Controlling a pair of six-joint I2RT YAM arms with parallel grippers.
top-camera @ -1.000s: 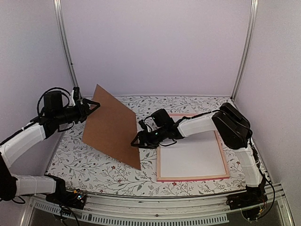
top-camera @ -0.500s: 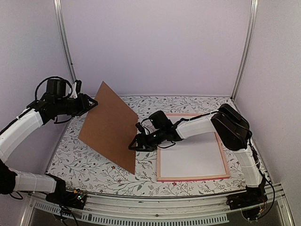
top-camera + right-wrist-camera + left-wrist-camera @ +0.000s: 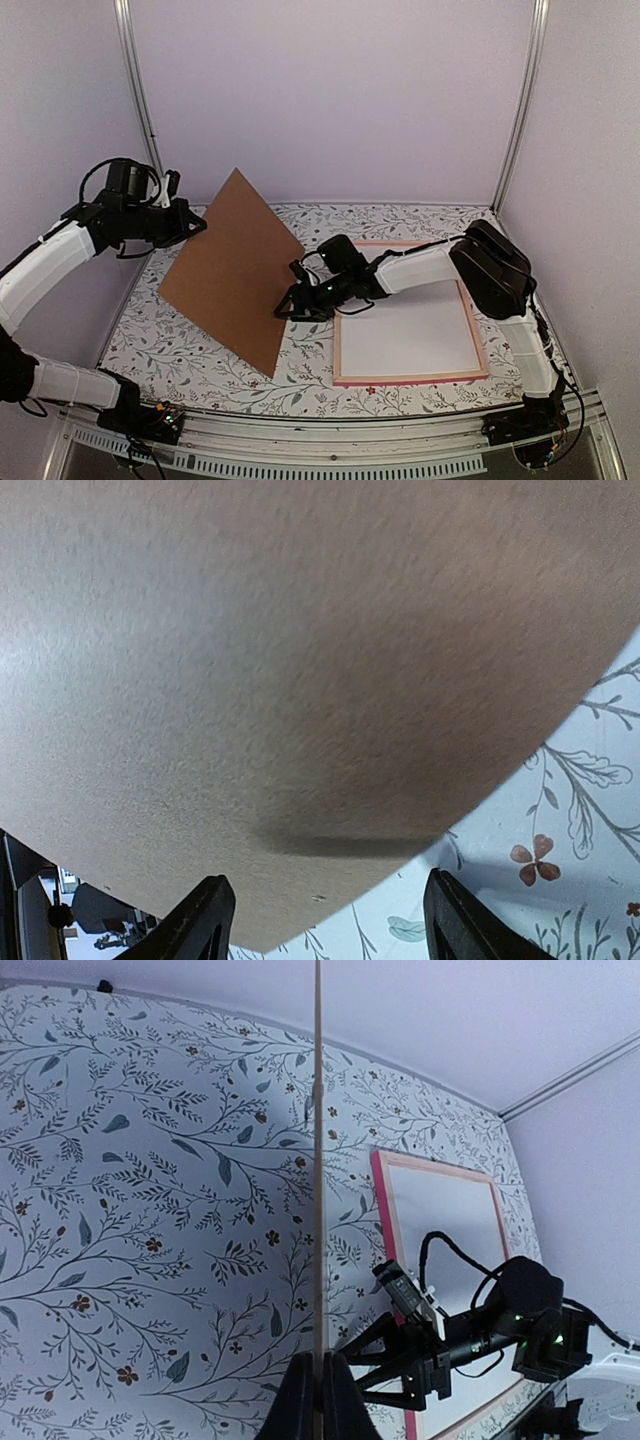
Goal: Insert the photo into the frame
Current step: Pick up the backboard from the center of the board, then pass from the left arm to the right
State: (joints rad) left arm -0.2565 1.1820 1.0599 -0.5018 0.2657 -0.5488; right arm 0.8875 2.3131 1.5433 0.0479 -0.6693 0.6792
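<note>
A plain brown board (image 3: 235, 270) stands tilted on edge over the left of the table. My left gripper (image 3: 200, 225) is shut on its upper left edge; in the left wrist view the board (image 3: 317, 1160) shows edge-on as a thin line pinched between the fingertips of the left gripper (image 3: 318, 1357). My right gripper (image 3: 285, 308) is open, low beside the board's right edge. The board (image 3: 300, 660) fills the right wrist view ahead of the right gripper (image 3: 325, 880), not clamped. The pink frame (image 3: 410, 379) lies flat at right. The photo is out of view.
A white sheet (image 3: 405, 335) fills the inside of the frame. The floral tablecloth (image 3: 200, 345) covers the table. Walls and metal posts (image 3: 140, 100) close in the back and sides. The frame's pink rail (image 3: 385, 1210) shows in the left wrist view.
My left gripper has shut on the board's upper left edge. My right gripper stays open near its right edge.
</note>
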